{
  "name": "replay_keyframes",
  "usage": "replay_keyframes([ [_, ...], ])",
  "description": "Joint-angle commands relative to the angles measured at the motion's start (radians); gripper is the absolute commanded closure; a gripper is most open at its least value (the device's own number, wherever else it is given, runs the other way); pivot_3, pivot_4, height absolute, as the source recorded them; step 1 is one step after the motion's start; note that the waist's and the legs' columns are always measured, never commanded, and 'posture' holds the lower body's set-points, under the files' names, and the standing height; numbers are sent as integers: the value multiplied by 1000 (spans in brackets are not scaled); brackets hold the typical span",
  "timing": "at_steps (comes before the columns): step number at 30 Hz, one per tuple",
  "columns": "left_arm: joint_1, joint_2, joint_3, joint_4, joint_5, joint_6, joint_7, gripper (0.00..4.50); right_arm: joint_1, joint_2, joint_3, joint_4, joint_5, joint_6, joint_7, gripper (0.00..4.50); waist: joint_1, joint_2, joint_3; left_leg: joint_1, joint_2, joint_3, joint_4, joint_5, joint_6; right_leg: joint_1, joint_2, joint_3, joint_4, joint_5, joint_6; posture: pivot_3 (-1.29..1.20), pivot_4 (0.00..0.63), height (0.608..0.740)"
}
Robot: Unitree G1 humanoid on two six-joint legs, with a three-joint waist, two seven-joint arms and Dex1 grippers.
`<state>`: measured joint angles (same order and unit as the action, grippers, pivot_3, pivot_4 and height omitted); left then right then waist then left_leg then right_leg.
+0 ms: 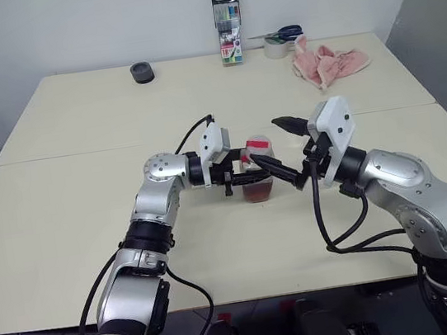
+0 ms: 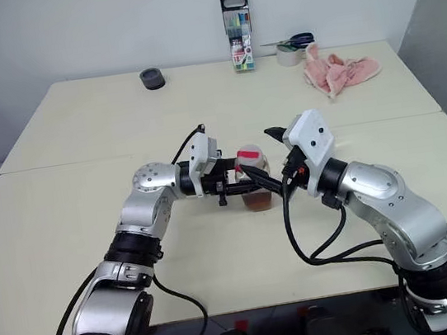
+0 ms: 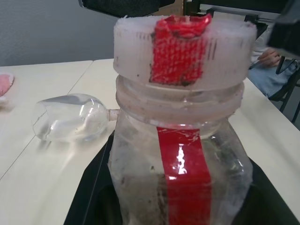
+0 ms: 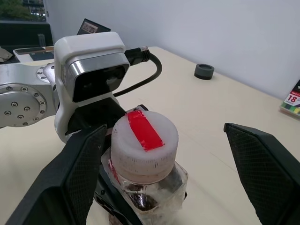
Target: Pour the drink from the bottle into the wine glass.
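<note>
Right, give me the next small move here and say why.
Probably close the right gripper on the cap to twist it off. The left gripper is shut on the bottle, holding it upright over the table; the cap is still on, and the right fingers stand open on either side of it. The wine glass lies on its side.

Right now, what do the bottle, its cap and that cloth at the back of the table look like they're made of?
The bottle: clear plastic by the look, thin, creased and scuffed walls, with glossy red tape down the side. Its cap: matte whitish plastic with ribbed edges, probably, with a red strip stuck across the top. The cloth: soft pink fabric, crumpled in folds, possibly terry.
</note>
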<state>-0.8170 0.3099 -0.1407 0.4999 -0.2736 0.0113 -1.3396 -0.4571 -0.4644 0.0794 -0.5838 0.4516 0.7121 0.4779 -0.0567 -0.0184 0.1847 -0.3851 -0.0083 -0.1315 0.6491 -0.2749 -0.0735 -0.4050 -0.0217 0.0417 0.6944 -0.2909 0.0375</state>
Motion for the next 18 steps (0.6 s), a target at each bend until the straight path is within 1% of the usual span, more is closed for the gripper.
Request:
replay_keyframes([
  [1,-3,2,15,-53,-14,-22,4,2735,0,-15,-28,-35,4,-3,1,253,0,0,0,0,0,0,0,0,0,0,0,0,0,0,0,0,150,740],
  [18,4,2,13,-58,-12,-23,6,2735,13,-45,-41,-60,43,6,18,253,0,0,0,0,0,0,0,0,0,0,0,0,0,0,0,0,150,740],
])
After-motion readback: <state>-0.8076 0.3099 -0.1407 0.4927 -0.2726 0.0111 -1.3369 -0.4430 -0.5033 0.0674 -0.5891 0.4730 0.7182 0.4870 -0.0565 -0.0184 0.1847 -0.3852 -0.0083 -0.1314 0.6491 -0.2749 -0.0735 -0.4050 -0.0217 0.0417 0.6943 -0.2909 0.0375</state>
